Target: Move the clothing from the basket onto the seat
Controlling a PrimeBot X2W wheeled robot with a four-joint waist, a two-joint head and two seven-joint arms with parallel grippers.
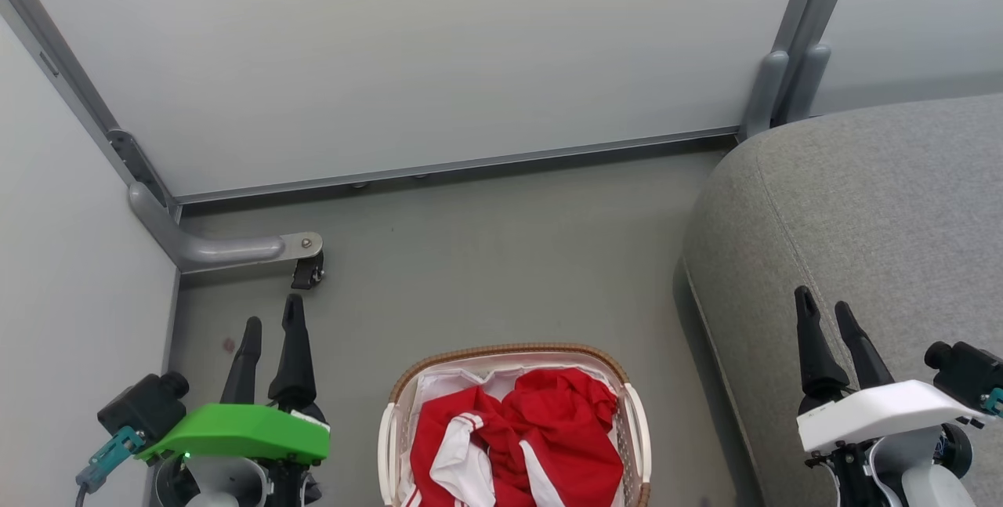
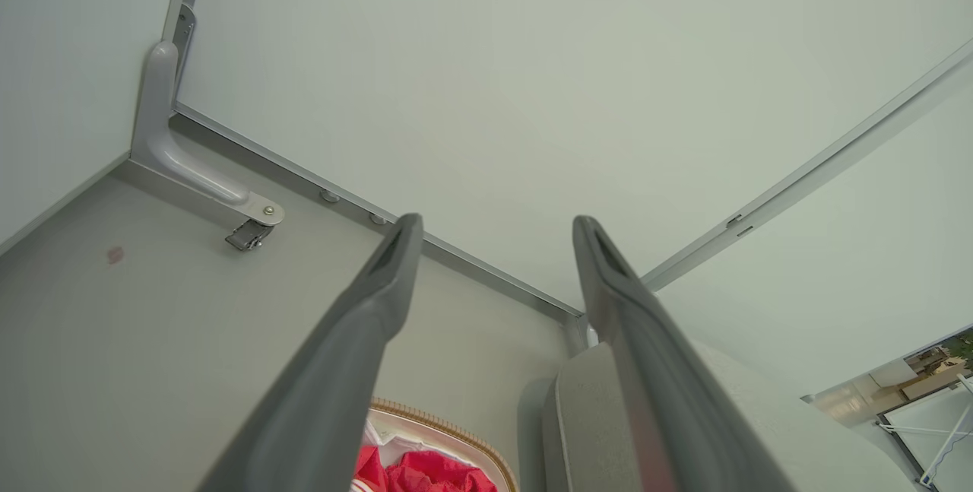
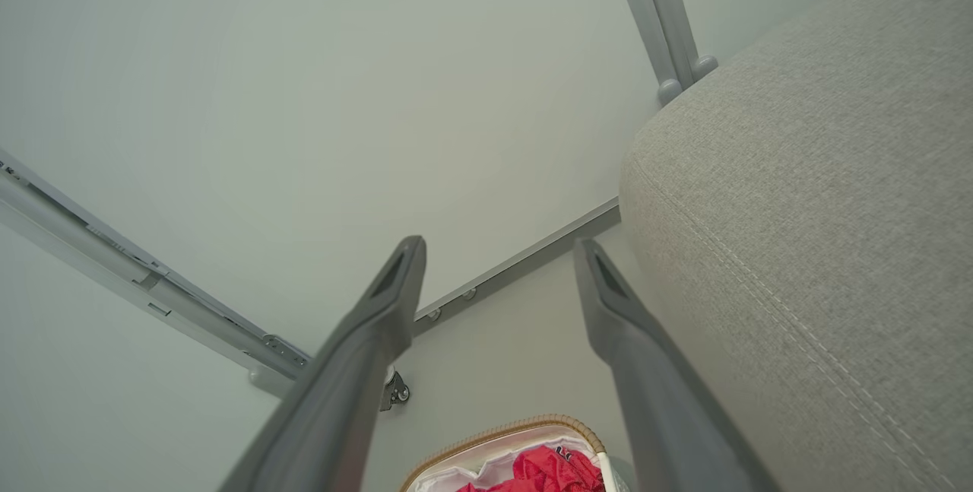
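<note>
You are looking along your right gripper point(image 3: 498, 249), its two dark fingers spread wide with nothing between them. At 3 o'clock the grey seat point(image 3: 798, 211) runs from its rounded corner to the edge, a stitched seam running toward 5 o'clock. At 6 o'clock, between the fingers, you see the basket point(image 3: 494, 435) by its woven brown rim, with the red clothing point(image 3: 551, 471) bunched inside. A small caster point(image 3: 395, 389) sits at 7 o'clock, just beside the left finger.

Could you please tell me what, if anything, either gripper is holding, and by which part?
Nothing: the left gripper and right gripper are open and empty; the red striped clothing lies in the white slotted plastic basket.
</note>
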